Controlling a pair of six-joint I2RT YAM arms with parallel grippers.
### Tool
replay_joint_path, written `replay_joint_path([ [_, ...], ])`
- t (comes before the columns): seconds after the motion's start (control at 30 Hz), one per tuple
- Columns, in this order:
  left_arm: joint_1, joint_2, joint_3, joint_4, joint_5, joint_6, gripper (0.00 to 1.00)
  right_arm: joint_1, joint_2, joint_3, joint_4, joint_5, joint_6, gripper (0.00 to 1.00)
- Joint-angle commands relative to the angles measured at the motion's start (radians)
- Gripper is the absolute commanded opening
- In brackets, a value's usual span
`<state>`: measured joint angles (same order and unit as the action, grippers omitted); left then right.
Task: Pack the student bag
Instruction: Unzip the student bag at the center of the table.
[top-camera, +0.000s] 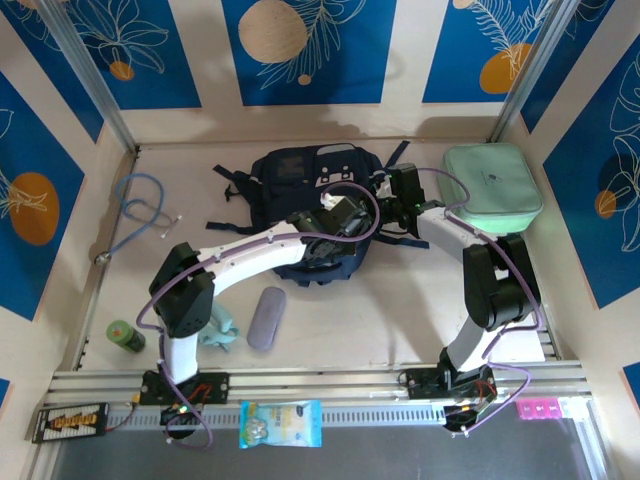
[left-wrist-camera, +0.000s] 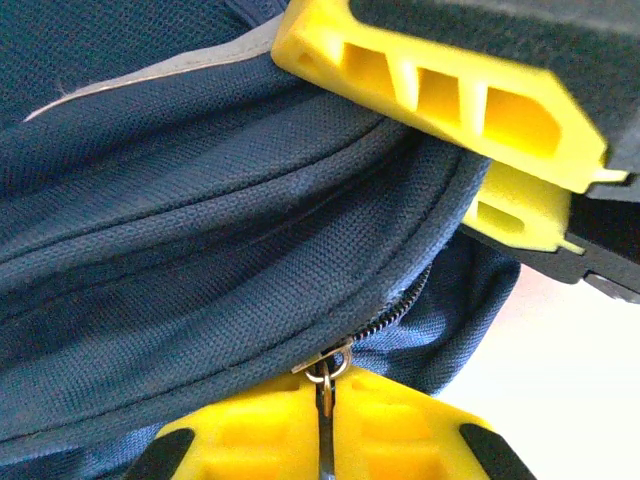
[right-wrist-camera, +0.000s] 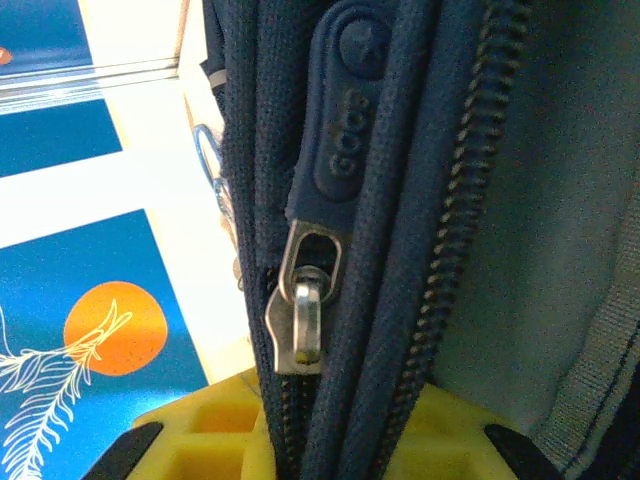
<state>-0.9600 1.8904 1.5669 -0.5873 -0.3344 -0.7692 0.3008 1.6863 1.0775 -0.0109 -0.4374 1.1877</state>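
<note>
The student bag (top-camera: 300, 172), dark navy, lies at the back middle of the table with both arms reaching over it. My left gripper (left-wrist-camera: 327, 388) is shut on a small metal zipper pull (left-wrist-camera: 322, 372) at the end of a zip line on the bag's (left-wrist-camera: 200, 260) near edge. My right gripper (right-wrist-camera: 340, 412) is shut on a fold of the bag (right-wrist-camera: 400, 250) along its zip seams. A metal slider (right-wrist-camera: 300, 322) with a navy rubber tab (right-wrist-camera: 340, 130) hangs just above those fingers. The right gripper's yellow fingers (left-wrist-camera: 450, 100) pinch the fabric close above my left one.
A mint green zip case (top-camera: 492, 190) sits at the back right. A blue cable (top-camera: 140, 205) lies at the left. A green bottle (top-camera: 126, 336), a teal object (top-camera: 222, 330) and a grey oval pouch (top-camera: 266, 318) lie front left. A snack packet (top-camera: 280, 423) rests on the front rail.
</note>
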Motion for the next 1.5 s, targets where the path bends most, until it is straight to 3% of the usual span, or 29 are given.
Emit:
replay_joint_path([
  [0.0, -0.005, -0.006, -0.009, 0.000, -0.019, 0.005, 0.12, 0.003, -0.048, -0.002, 0.026, -0.059, 0.013, 0.16],
  [0.2, -0.005, 0.010, 0.000, 0.004, 0.001, 0.005, 0.15, 0.003, -0.053, -0.005, 0.025, -0.063, 0.013, 0.15],
  [0.33, -0.005, 0.002, -0.004, 0.000, -0.007, 0.008, 0.01, -0.005, -0.057, -0.007, 0.024, -0.059, 0.014, 0.11],
  [0.47, 0.000, -0.050, -0.038, 0.001, -0.025, 0.030, 0.00, -0.022, -0.074, -0.020, 0.010, -0.034, -0.003, 0.10],
  [0.87, 0.089, -0.303, -0.367, 0.012, -0.056, 0.002, 0.00, -0.159, -0.147, -0.111, -0.040, -0.014, -0.075, 0.09],
  [1.03, 0.144, -0.373, -0.447, 0.120, 0.007, 0.101, 0.00, -0.201, -0.172, -0.140, -0.037, -0.029, -0.088, 0.10],
  [1.2, 0.143, -0.375, -0.407, 0.251, 0.163, 0.299, 0.00, -0.189, -0.204, -0.183, 0.026, -0.086, -0.036, 0.18],
  [1.33, 0.139, -0.356, -0.351, 0.282, 0.270, 0.378, 0.00, -0.132, -0.279, -0.243, -0.002, 0.007, 0.059, 0.44],
  [1.47, 0.122, -0.338, -0.314, 0.326, 0.346, 0.381, 0.00, -0.072, -0.343, -0.282, -0.029, 0.088, 0.141, 0.51],
])
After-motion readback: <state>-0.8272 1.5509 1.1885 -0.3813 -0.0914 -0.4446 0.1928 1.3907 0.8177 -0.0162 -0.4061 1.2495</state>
